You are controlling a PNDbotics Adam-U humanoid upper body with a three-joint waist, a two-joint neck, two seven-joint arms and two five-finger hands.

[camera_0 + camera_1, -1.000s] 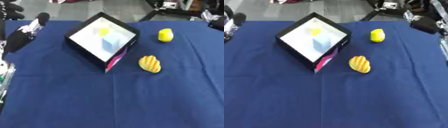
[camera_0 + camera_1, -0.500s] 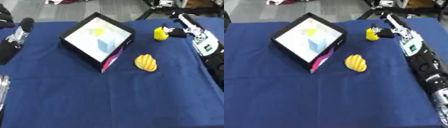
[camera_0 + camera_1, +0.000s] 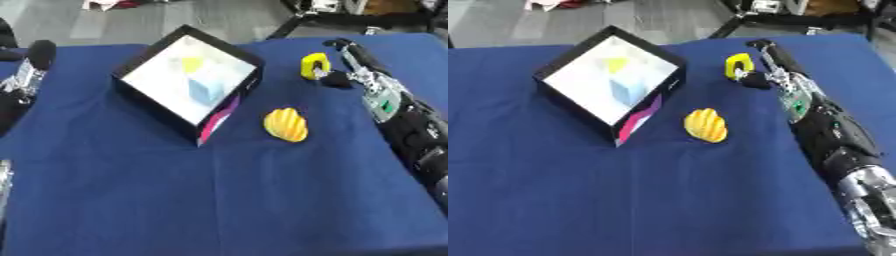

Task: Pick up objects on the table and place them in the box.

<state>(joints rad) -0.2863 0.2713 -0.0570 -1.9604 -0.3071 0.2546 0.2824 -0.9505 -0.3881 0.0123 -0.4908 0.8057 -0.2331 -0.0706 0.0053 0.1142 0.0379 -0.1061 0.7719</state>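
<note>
A black box [image 3: 187,80] with a white inside stands tilted at the table's far middle; a pale blue cube [image 3: 205,91] and a small yellow piece [image 3: 192,64] lie in it. A yellow rounded object [image 3: 312,65] stands to the right of the box. My right hand [image 3: 768,67] reaches in from the right and lies against it, fingers straight along its right side, thumb [image 3: 334,80] just in front. An orange-yellow ridged object [image 3: 286,124] lies in front, untouched. My left hand [image 3: 26,72] shows at the left edge, away from everything.
A blue cloth [image 3: 219,190] covers the table. Beyond the far edge are a grey floor and black stands [image 3: 324,10]. My right forearm [image 3: 833,135] lies along the table's right side.
My right arm has come in from the right and reached the yellow rounded object. The camera has shifted a little. The box and the ridged object have stayed put.
</note>
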